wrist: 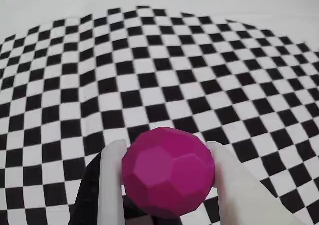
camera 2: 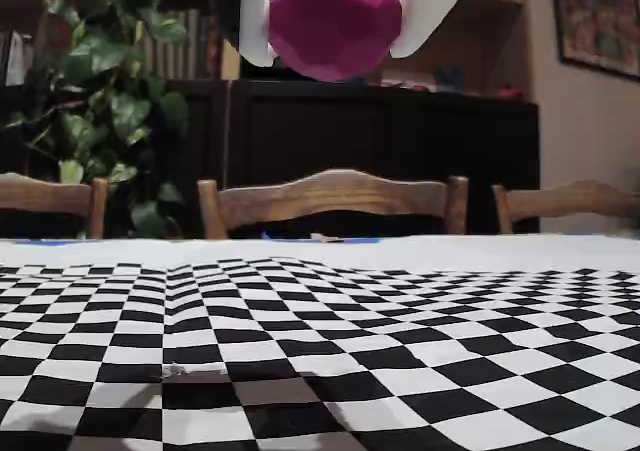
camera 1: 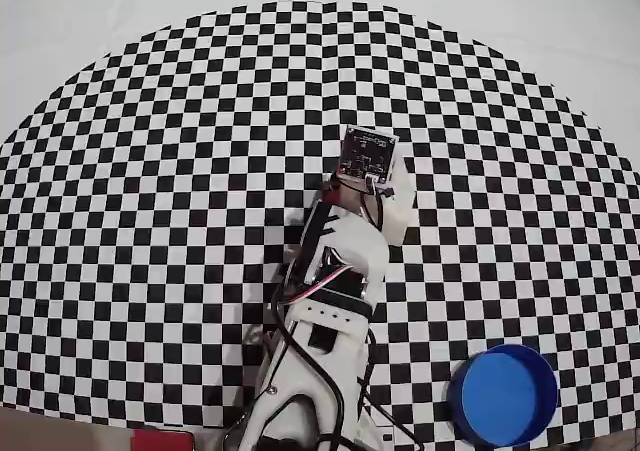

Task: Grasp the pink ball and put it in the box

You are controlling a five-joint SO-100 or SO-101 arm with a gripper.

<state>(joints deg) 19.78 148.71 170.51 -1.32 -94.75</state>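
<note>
The pink ball [wrist: 168,172] is a faceted magenta sphere clamped between the two white fingers of my gripper [wrist: 167,145]. In the fixed view the ball [camera 2: 335,21] hangs high above the checkered mat, with the gripper [camera 2: 330,56] shut on it from both sides. From overhead, the arm [camera 1: 335,261] reaches to the middle of the mat, and its wrist camera board [camera 1: 366,155] hides the ball and the fingers. The box [camera 1: 503,394], a round blue tub, sits at the lower right of the overhead view, well away from the gripper.
A black-and-white checkered mat [camera 1: 180,171] covers the white table. A red object [camera 1: 160,439] lies at the bottom edge beside the arm's base. In the fixed view, wooden chairs [camera 2: 330,196], a leafy plant [camera 2: 100,91] and dark shelving stand behind the table.
</note>
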